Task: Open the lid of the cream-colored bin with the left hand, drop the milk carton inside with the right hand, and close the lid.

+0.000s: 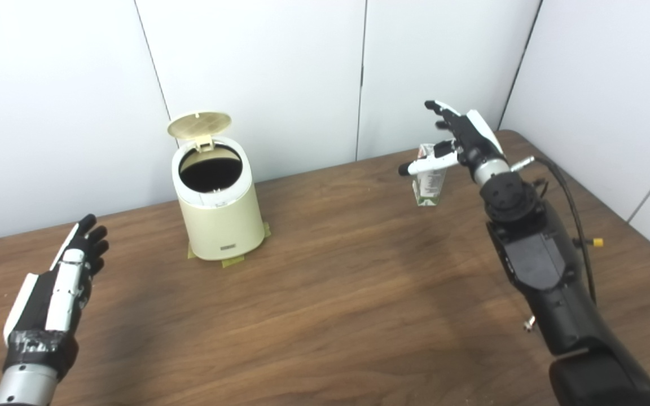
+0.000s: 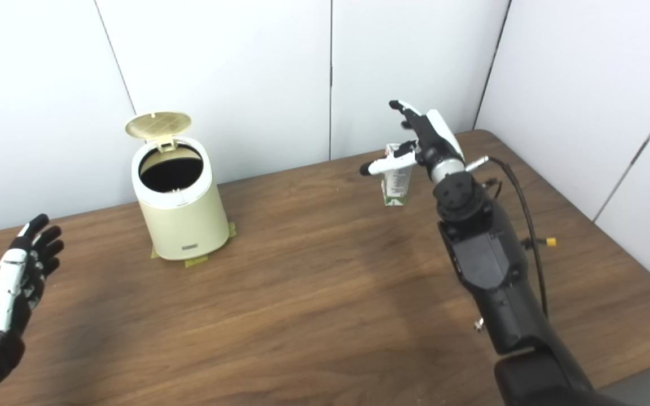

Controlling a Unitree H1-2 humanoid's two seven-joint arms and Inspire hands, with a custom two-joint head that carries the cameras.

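so one carton (image 1: 430,177) stands upright near the far right corner of the table (image 1: 359,293), its long axis vertical and its folded top pointing up, white with green print. one bin (image 1: 219,203), cream and round, stands toward the far left, well apart from the carton, on bits of yellow-green tape (image 1: 233,261). its lid (image 1: 199,124) is tipped up at the back, the dark mouth open upward. the right hand (image 1: 453,141) is spread just beside the carton's top, thumb stretched out across the front of it, fingers raised; whether it touches the carton i cannot tell. the left hand (image 1: 60,287) is spread too, holding nothing, over the near left edge and well clear of the bin. the table is dark wood grain; white wall panels (image 1: 302,73) close it in behind and on the right.
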